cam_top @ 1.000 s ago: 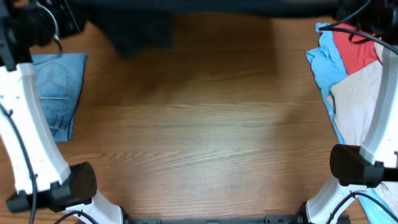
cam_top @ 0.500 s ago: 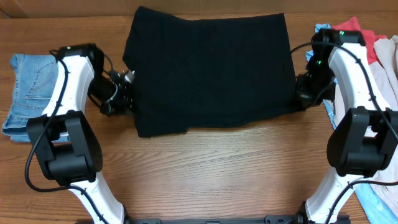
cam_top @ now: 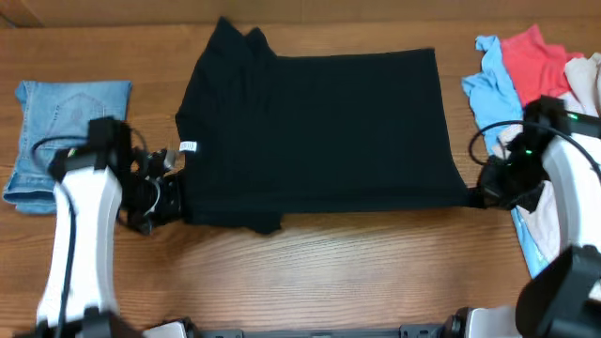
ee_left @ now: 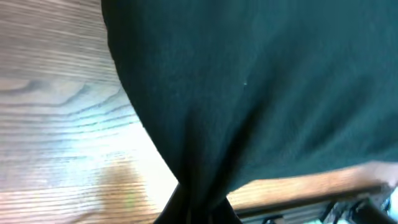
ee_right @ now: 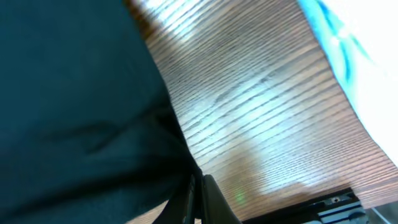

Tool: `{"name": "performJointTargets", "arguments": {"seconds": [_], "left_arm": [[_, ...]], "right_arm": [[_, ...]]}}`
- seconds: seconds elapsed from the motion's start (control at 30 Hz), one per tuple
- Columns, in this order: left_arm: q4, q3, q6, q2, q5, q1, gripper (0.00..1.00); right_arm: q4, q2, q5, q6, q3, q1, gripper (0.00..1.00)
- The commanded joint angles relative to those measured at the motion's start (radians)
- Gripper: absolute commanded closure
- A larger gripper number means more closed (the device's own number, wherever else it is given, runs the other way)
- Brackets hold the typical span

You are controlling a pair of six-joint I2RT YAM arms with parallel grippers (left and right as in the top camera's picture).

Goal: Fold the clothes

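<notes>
The black T-shirt (cam_top: 319,131) is spread out across the upper middle of the table (cam_top: 319,282), its sleeve end bunched at the upper left and its lower edge running almost straight across the frame. A small white label (cam_top: 188,146) sits at the shirt's left edge; any writing on it is too small to read, and no brand shows elsewhere.

The left gripper (cam_top: 172,192) is at the shirt's lower left corner and the right gripper (cam_top: 476,195) at its lower right corner. Both are raised above the tabletop. In the left wrist view the black cloth (ee_left: 261,93) narrows to a tight pinch at the bottom centre of the frame. The right wrist view shows the same gathering at its own bottom centre, so each gripper is clenched on a corner of the shirt.

Folded blue jeans (cam_top: 66,122) lie at the far left, apart from the shirt. At the upper right is a loose heap – a light blue garment (cam_top: 493,89), a red garment (cam_top: 535,61) and a pale garment (cam_top: 587,80).
</notes>
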Motion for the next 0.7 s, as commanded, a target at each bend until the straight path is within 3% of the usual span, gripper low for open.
{"name": "performJointTargets", "arguments": {"seconds": [0.0, 0.17, 0.3, 0.67], "left_arm": [[0.016, -0.051, -0.048, -0.071, -0.036, 0.022, 0.96], [-0.022, -0.071, -0.053, -0.075, -0.037, 0.022, 0.96], [0.031, -0.071, -0.085, -0.075, -0.040, 0.022, 0.96], [0.383, -0.071, -0.198, -0.027, -0.027, -0.013, 0.96]], "right_arm": [[0.006, -0.018, -0.002, 0.008, -0.008, -0.005, 0.96], [-0.024, -0.018, -0.002, 0.008, -0.009, 0.004, 0.96], [-0.014, -0.018, -0.012, 0.008, -0.009, 0.004, 0.96], [0.211, 0.012, -0.050, -0.027, -0.010, 0.092, 0.96]]}}
